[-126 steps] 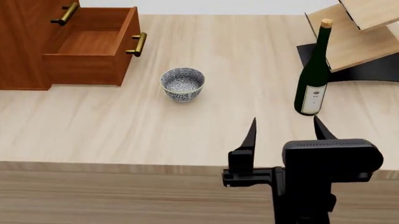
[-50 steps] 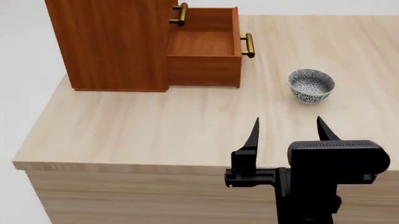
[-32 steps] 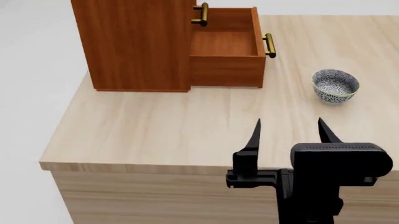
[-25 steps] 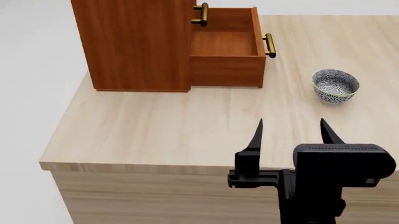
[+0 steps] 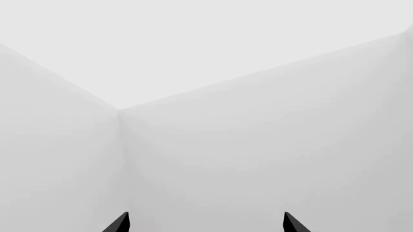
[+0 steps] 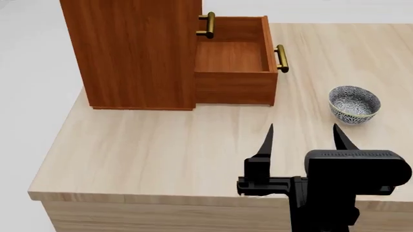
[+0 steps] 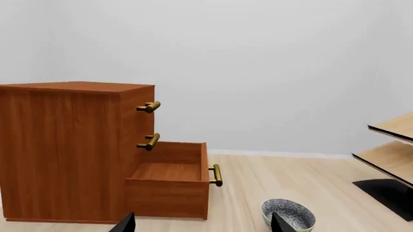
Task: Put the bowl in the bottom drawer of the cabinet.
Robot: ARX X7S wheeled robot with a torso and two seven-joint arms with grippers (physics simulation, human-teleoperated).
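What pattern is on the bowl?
The bowl is white with a dense dark blue-grey floral pattern, inside and out; clearest in the head view.

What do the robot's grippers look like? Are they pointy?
Yes. The right gripper is all matte black, with two thin fingers tapering to sharp points on a boxy block with a ribbed top edge. Only two black pointed tips of the left gripper show. No cables or markings are visible.
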